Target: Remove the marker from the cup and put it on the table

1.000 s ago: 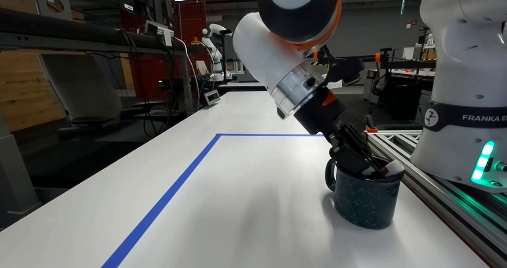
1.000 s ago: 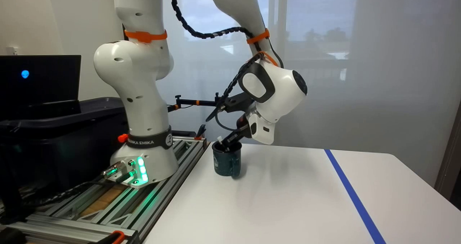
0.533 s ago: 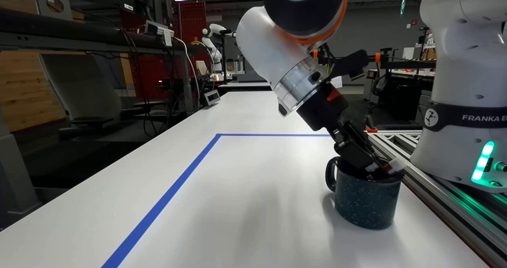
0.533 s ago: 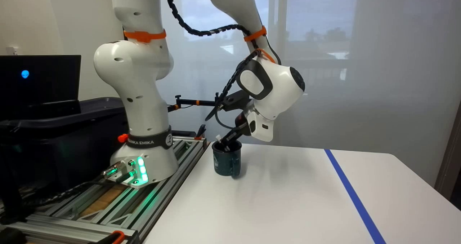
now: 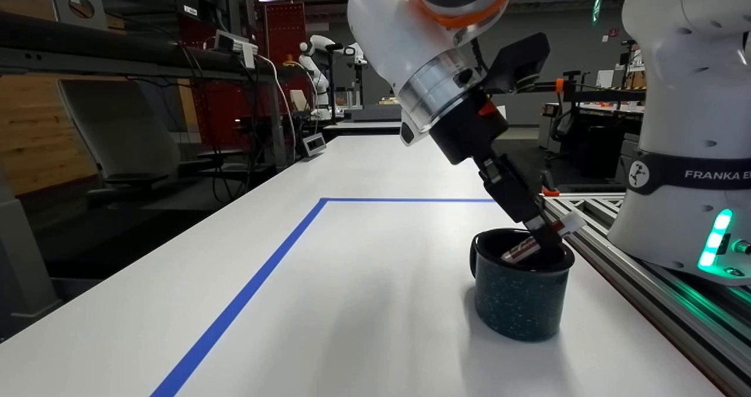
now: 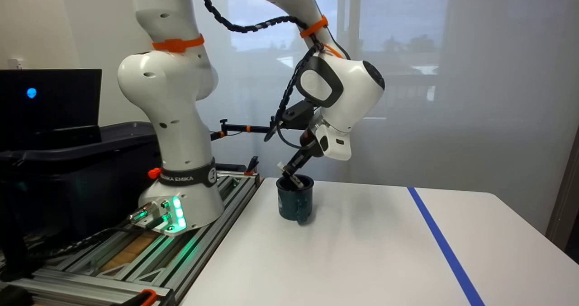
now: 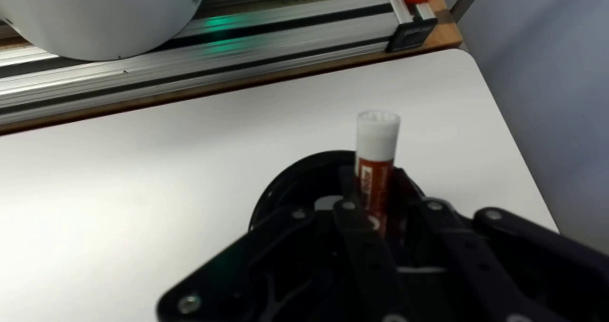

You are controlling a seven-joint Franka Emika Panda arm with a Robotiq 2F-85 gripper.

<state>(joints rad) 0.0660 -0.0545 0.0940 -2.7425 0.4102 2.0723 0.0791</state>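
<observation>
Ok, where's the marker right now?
Right of centre in the wrist view, the marker is clamped in the gripper at the mouth of the cup.

The white table (image 5: 375, 256) carries blue tape (image 5: 243, 297), a dark cup (image 5: 519, 306) and, apparently, a grey box (image 5: 314, 145) at its edge.

marker (image 7: 376, 172): red-brown, white | cup (image 5: 521, 300): dark teal, speckled | table (image 5: 352, 291): white

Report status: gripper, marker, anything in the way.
Gripper shut on marker. Held at a slant, lower end inside cup. Possible snag on the cup coming out.
</observation>
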